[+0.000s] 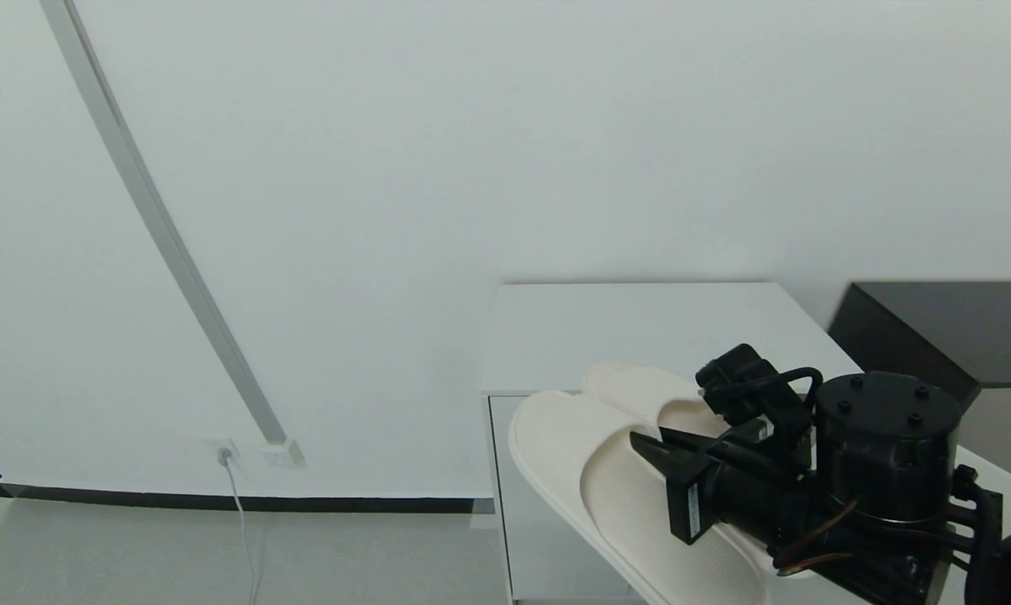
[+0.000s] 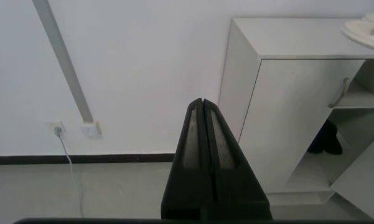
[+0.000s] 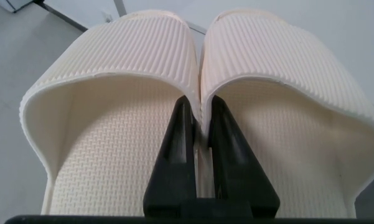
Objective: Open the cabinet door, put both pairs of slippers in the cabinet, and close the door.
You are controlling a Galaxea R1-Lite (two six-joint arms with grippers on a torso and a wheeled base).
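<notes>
My right gripper (image 1: pixel 652 449) is shut on a pair of cream ribbed slippers (image 1: pixel 572 458), held in the air in front of the white cabinet (image 1: pixel 631 332). In the right wrist view one finger sits inside each slipper (image 3: pixel 112 124), and my right gripper (image 3: pixel 199 106) pinches their adjoining inner walls together. My left gripper (image 2: pixel 202 106) is shut with nothing in it, off to the side of the cabinet (image 2: pixel 286 118). The cabinet stands open, with a shelf (image 2: pixel 361 99) and a dark item (image 2: pixel 327 140) inside. The slippers' toes (image 2: pixel 367 28) reach above its top.
A door panel with a handle (image 2: pixel 339 93) faces my left wrist camera. A dark piece of furniture (image 1: pixel 959 328) stands right of the cabinet. On the wall to the left are a slanted grey strip (image 1: pixel 160 227) and a socket with a cable (image 1: pixel 223 455) above open floor.
</notes>
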